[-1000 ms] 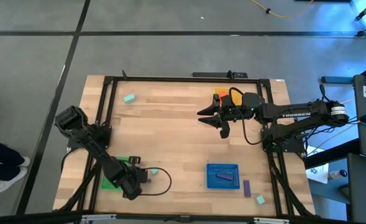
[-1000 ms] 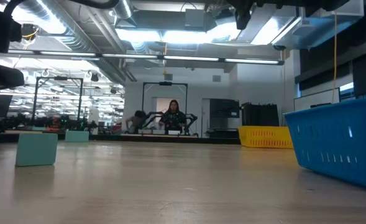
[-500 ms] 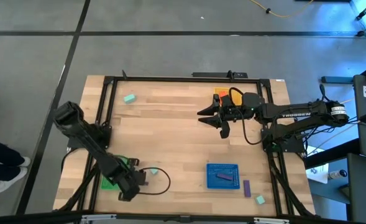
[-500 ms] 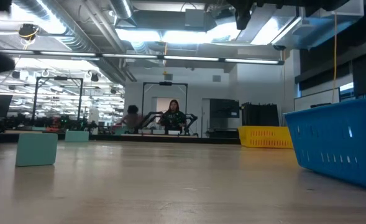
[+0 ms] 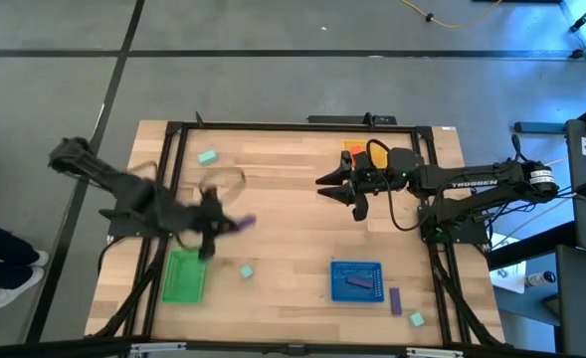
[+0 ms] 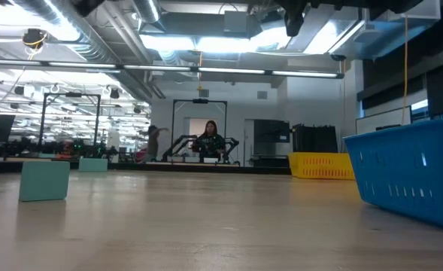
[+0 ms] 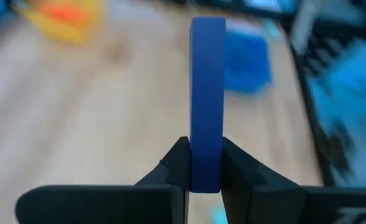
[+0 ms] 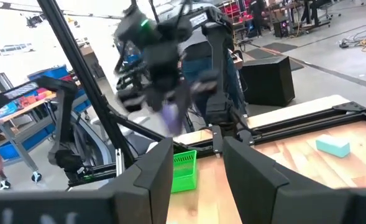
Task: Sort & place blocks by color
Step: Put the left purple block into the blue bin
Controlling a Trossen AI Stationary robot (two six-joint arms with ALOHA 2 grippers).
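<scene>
Now | left claw (image 7: 205, 163) grips purple block (image 7: 207, 99) (upright) | right claw (image 5: 340, 189) part open.

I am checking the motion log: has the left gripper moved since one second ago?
Yes. In the high view the left gripper has left the green tray and swung toward the table's middle, jaws shut on a purple block.

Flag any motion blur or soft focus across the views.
High view: left arm and left gripper smeared with motion; right arm sharp. Left wrist view: held purple block crisp, table behind blurred. Right wrist view: distant left arm streaked. Low view: sharp.
</scene>
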